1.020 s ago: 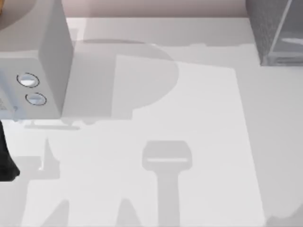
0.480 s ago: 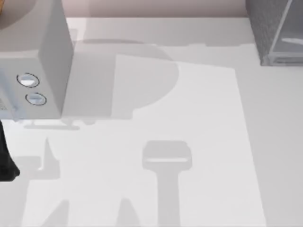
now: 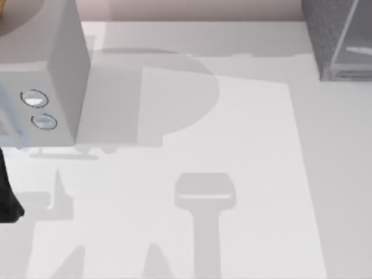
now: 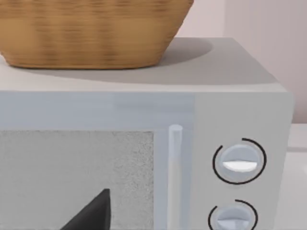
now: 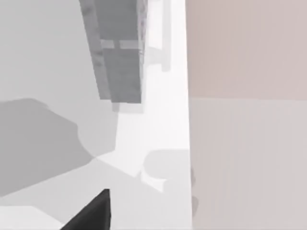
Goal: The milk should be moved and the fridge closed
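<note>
The left gripper [image 4: 91, 213] faces the front of a light grey box with two round dials [image 4: 238, 160], close before it; whether the gripper is spread or pressed together I cannot tell. A wicker basket [image 4: 91, 33] sits on top of that box, above the gripper. In the top view the left arm [image 3: 7, 192] shows dark at the worktop's [image 3: 244, 145] left edge, just below the box.

The right gripper [image 5: 91, 213] hangs over bare worktop, its state likewise impossible to tell. The fridge [image 5: 120, 57] stands well ahead of it, against the wall, at the worktop's far right corner in the top view.
</note>
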Motion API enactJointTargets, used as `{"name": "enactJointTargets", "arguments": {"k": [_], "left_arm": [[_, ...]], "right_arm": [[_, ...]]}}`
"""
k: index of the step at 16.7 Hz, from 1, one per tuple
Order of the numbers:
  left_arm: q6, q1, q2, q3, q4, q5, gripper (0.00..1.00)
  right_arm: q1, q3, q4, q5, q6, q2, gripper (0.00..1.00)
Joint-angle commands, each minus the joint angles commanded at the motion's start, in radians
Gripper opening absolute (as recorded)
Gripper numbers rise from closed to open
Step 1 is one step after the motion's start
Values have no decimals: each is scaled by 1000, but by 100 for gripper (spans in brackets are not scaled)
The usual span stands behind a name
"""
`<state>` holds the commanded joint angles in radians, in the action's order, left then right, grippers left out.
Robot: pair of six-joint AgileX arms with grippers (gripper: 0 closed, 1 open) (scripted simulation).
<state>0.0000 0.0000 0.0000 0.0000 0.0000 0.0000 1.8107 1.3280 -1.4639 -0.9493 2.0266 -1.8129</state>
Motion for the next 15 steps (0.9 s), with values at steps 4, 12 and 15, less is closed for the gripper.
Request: {"name": "enactJointTargets", "arguments": {"k": [4, 12, 15], "left_arm": [[0, 0, 0, 0, 0, 0, 100], [0, 0, 0, 0, 0, 0, 100], [0, 0, 0, 0, 0, 0, 100]], "right_arm": [[-38, 2, 30, 6, -36, -6, 100], [-451, 35, 444, 74, -572, -61, 100], [-620, 29, 676, 114, -865, -64, 100]]}}
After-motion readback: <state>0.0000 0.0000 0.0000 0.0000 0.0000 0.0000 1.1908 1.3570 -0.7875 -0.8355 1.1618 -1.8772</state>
